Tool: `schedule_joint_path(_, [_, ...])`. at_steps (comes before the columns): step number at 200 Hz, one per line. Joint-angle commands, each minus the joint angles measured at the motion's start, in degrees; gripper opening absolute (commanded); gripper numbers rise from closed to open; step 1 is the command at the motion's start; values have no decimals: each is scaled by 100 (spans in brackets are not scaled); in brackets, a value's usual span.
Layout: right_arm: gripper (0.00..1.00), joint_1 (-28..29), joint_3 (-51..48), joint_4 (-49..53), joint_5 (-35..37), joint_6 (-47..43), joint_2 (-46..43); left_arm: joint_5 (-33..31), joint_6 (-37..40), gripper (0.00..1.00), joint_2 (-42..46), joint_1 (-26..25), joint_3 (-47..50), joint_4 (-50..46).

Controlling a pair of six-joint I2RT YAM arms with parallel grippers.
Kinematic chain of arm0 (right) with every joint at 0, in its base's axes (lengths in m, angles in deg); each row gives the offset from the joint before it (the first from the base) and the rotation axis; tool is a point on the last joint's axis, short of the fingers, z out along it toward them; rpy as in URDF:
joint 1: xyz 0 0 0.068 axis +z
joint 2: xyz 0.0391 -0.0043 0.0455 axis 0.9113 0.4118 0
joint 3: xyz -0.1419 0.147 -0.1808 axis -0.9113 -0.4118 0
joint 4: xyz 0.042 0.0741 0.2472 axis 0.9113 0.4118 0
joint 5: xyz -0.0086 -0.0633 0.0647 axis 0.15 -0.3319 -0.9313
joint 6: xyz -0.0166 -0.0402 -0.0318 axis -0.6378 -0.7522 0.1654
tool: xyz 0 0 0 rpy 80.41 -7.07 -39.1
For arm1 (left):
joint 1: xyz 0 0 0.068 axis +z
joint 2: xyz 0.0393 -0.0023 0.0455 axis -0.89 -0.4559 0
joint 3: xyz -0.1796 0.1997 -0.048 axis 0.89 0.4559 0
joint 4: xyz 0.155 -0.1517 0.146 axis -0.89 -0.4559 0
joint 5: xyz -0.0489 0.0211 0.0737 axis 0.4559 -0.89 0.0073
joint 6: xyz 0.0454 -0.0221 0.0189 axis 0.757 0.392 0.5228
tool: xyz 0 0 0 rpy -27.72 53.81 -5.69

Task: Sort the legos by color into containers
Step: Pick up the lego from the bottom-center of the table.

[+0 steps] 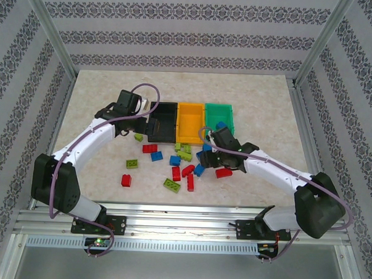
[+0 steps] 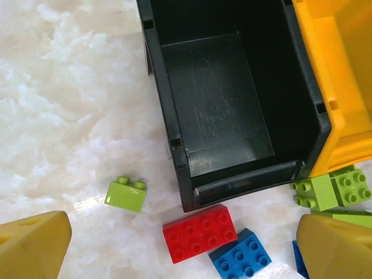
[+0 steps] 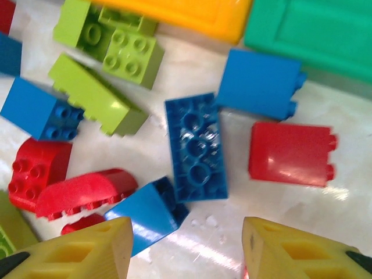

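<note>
Sorting barely begun, I judge: legos (image 1: 174, 160) scattered at six o'clock of containers (image 1: 191, 104), black bin (image 2: 165, 99) bare inside. My right gripper (image 3: 189, 250): fingers spread, nothing between. Upturned blue brick (image 3: 196, 148) at twelve o'clock. Next: descend, straddle it, pinch. Left gripper (image 2: 185, 247) gapes wide, empty.

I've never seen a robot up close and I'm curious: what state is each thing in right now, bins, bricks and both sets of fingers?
Black bin: upright, empty.
Orange-yellow bin: upright, looks empty.
Green bin: upright, a blue brick inside.
Other legos: loose on the table, unsorted; one blue brick upside down.
Left fingers: open wide, holding nothing.
Right fingers: open, holding nothing, above the legos.
</note>
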Motion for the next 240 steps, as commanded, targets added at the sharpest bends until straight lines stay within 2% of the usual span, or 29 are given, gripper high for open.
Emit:
schedule_joint_path(1, [53,192,-77,45,-129,266,55,-70,138,100,-81,-54,-194,-223])
schedule_joint_path(41, [55,418,-53,-124,-223,492,572,-122,156,100,-56,-58,-199,-266])
schedule_joint_path(82, [59,568,168,-90,-27,558,994,-48,138,99,-1,-56,-129,-200])
schedule_joint_path(156, [67,741,192,-191,149,633,1312,21,147,100,-79,-52,-217,-272])
schedule_joint_path(240, [63,749,5,-368,364,628,1241,-9,182,100,-79,-57,-191,-282])
